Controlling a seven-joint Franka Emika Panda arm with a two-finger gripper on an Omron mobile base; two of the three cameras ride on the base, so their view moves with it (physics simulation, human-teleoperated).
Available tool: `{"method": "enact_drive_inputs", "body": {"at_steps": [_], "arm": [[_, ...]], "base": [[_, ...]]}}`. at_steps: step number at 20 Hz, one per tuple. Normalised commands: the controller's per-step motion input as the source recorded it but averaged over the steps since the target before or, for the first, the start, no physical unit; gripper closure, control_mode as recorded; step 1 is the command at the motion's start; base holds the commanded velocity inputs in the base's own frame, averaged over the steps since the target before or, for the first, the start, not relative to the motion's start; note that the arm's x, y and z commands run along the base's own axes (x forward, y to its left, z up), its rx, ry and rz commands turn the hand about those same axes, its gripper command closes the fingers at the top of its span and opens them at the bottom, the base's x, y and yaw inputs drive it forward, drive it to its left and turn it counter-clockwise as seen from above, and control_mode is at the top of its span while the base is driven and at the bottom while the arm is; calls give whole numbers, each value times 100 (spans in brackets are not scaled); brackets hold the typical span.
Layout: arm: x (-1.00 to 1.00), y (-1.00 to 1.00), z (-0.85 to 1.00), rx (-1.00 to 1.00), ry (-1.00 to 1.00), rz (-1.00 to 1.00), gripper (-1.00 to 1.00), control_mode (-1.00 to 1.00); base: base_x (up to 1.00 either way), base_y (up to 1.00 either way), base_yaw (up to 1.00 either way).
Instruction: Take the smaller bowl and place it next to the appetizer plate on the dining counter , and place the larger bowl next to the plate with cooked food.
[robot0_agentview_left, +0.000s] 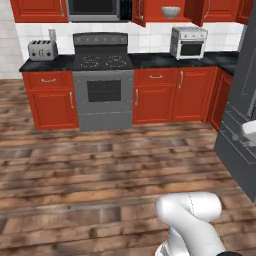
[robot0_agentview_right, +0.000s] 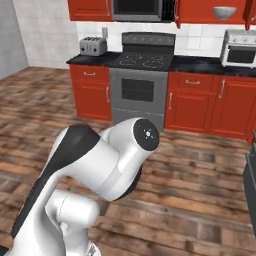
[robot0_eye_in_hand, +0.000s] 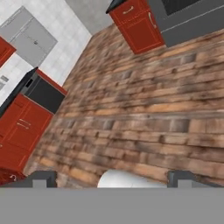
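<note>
Hand view, claw (robot0_eye_in_hand: 112, 178) spread wide, empty, over wood floor (robot0_eye_in_hand: 144, 118), no legible writing, perhaps blur.

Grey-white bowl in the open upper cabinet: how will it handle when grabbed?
The grey-white bowl looks deep with a stone-like marbled finish, so probably rigid and fairly heavy for its size. Its rounded, glossy-looking wall may be slippery for two fingers; a rim pinch seems safer. It sits upright on a high cabinet shelf, so a push could slide it rather than tip it.

larger bowl (robot0_agentview_left: 171, 11), grey-white, upright, open upper cabinet (robot0_agentview_left: 165, 10)
</note>
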Motion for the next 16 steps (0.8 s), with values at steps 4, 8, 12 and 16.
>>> {"method": "enact_drive_inputs", "body": {"at_steps": [4,8,12,16], "arm": [[0,0,0,0,0,0,-100,100],[0,0,0,0,0,0,-100,100],[0,0,0,0,0,0,-100,100],[0,0,0,0,0,0,-100,100]], "base": [[100,-28,0],[100,-29,0],[100,-35,0],[100,-53,0]]}}
